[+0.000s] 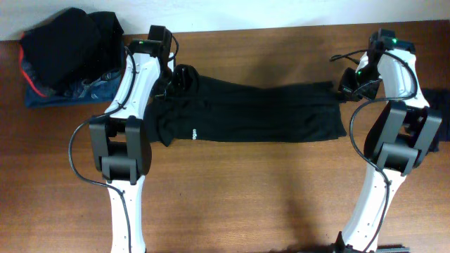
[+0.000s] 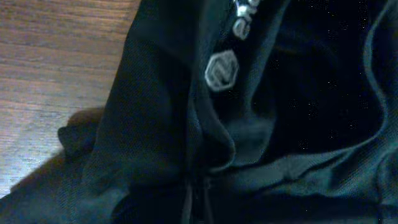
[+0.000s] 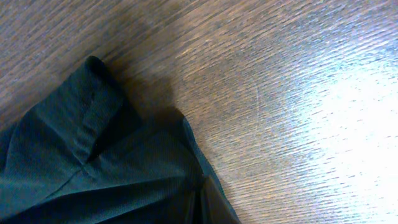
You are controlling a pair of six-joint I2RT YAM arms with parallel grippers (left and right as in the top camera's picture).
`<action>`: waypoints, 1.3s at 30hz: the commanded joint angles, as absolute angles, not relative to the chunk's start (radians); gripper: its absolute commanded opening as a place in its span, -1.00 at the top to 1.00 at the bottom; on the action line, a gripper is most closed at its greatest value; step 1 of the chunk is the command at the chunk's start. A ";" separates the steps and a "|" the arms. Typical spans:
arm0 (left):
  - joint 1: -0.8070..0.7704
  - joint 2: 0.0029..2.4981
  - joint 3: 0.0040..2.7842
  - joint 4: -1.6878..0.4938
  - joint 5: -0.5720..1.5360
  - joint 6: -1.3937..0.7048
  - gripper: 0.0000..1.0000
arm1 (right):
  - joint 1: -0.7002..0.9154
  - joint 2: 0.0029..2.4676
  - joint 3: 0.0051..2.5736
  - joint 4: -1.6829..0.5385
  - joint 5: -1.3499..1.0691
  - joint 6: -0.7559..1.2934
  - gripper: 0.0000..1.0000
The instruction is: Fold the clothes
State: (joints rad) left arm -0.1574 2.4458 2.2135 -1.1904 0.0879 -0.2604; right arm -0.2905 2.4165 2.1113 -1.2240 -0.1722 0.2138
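Note:
The black T-shirt (image 1: 267,112) lies as a long folded band across the far half of the wooden table (image 1: 246,204), its small white logo (image 1: 193,131) near the left end. My left gripper (image 1: 181,76) is shut on the bunched left end. In the left wrist view the fabric (image 2: 155,124) fills most of the frame, with the round logo (image 2: 222,70) at the top, and its folds run together at the bottom middle. My right gripper (image 1: 342,90) is shut on the right end. In the right wrist view a hemmed corner (image 3: 93,168) is drawn into the jaws. The fingertips show at the bottom middle in both wrist views.
A pile of other dark and blue clothes (image 1: 67,56) sits at the back left corner, close to the left arm. A dark object (image 1: 439,119) shows at the right edge. Bare wood lies in front of the shirt, between the two arm bases.

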 commanded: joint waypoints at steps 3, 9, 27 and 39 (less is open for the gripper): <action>-0.147 2.408 2.229 -1.192 0.020 -0.229 0.17 | -0.302 2.364 2.127 -1.219 -0.118 0.222 0.78; -0.147 2.408 2.253 -1.166 0.019 -0.229 -0.24 | -0.303 2.363 2.132 -1.209 -0.119 0.222 0.06; -0.218 2.408 2.452 -1.173 0.253 -0.229 -0.45 | -0.238 2.363 2.445 -1.413 -0.536 0.222 -0.97; -0.321 2.470 2.450 -1.010 0.168 -0.406 -0.44 | -0.081 2.363 2.367 -1.335 -0.237 0.331 -0.97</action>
